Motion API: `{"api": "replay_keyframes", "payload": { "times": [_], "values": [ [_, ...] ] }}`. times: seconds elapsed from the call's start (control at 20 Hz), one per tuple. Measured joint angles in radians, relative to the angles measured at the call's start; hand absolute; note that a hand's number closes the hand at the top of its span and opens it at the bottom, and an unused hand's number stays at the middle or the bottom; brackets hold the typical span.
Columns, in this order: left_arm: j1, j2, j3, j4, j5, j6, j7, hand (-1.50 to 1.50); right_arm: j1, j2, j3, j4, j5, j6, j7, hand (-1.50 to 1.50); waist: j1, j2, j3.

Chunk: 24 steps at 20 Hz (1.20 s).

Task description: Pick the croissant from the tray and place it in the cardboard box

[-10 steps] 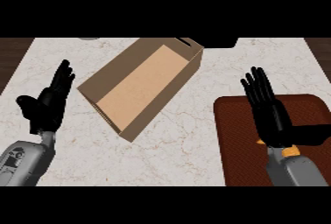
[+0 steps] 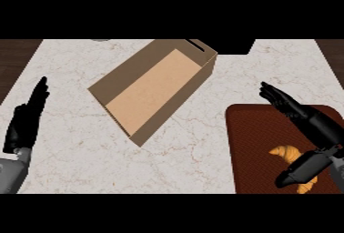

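Head view, right hand (image 2: pixel 306 119) spread above croissant (image 2: pixel 290 154) on tray (image 2: pixel 255 136), unmarked cardboard box (image 2: pixel 158 88), left hand (image 2: pixel 25 120) flat

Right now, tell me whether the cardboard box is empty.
Empty. The cardboard box lies open-topped and only its bare tan floor shows. The croissant sits on the tray.

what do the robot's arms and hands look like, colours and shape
Both hands are black, with long slim fingers and a thumb. The left hand sits on a light grey forearm carrying small dark markings. The right hand shows mostly black, with only a sliver of grey at the picture's right edge. No cables or sleeves are visible.
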Motion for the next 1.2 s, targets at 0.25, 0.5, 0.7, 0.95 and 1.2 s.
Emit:
{"api": "replay_keyframes", "payload": {
  "times": [0.25,0.5,0.7,0.95,1.2],
  "values": [
    [0.026,0.018,-0.001,0.017,-0.023,0.010,0.003,0.00,0.081,-0.098,0.009,0.146,0.060,0.203,-0.293,-1.50,-0.002,0.019,0.008],
    [0.033,0.021,-0.006,0.022,-0.039,0.013,-0.001,0.00,0.076,-0.169,0.003,0.243,0.135,0.187,-0.457,-1.50,0.009,0.023,0.010],
    [0.033,0.016,-0.014,0.029,-0.048,0.010,-0.003,0.00,0.030,-0.242,0.024,0.287,0.279,0.096,-0.556,-1.50,0.021,0.024,0.008],
    [0.025,-0.003,-0.027,0.029,-0.062,0.017,-0.001,0.00,-0.036,-0.327,0.108,0.338,0.480,0.008,-0.648,-1.50,0.036,0.026,0.005],
    [0.021,-0.001,-0.020,0.034,-0.068,0.012,0.002,0.00,-0.107,-0.352,0.224,0.396,0.678,-0.066,-0.694,-1.50,0.033,0.023,0.002]
  ]
}}
